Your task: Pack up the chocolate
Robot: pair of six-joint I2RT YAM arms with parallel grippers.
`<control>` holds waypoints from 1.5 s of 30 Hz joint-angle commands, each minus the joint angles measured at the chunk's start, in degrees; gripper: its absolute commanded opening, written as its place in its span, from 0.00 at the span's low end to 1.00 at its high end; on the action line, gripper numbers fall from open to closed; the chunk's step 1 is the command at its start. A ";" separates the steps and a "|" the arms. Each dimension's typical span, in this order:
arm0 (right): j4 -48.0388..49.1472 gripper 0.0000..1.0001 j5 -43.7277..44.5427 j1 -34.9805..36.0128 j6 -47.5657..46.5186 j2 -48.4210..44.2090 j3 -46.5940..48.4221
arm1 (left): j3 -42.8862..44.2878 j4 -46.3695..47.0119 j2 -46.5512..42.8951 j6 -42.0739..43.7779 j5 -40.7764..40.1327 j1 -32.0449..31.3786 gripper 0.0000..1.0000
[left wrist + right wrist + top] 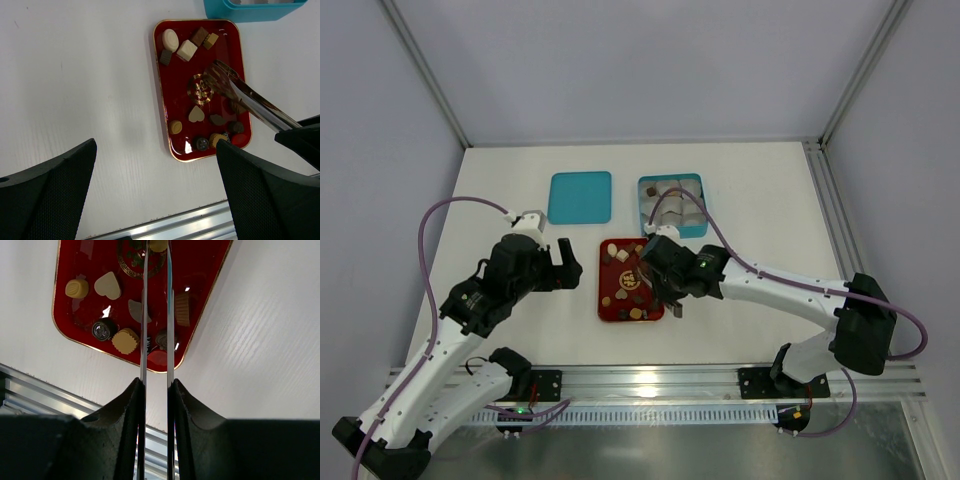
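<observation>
The chocolate (108, 285), small brown and cream pieces on a glossy red tray (80, 260), lies straight ahead of our right gripper (156, 386), clamped on steel tongs (168, 315), farther from our open left gripper (157, 172).

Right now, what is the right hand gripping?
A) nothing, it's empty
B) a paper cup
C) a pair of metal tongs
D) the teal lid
C: the right hand clamps both blades of the metal tongs, whose tips reach out over the red tray.
</observation>
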 commanded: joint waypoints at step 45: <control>-0.86 0.27 -0.67 -33.36 -15.57 18.37 29.24 | 0.09 0.95 0.10 0.27 -0.69 -0.11 1.00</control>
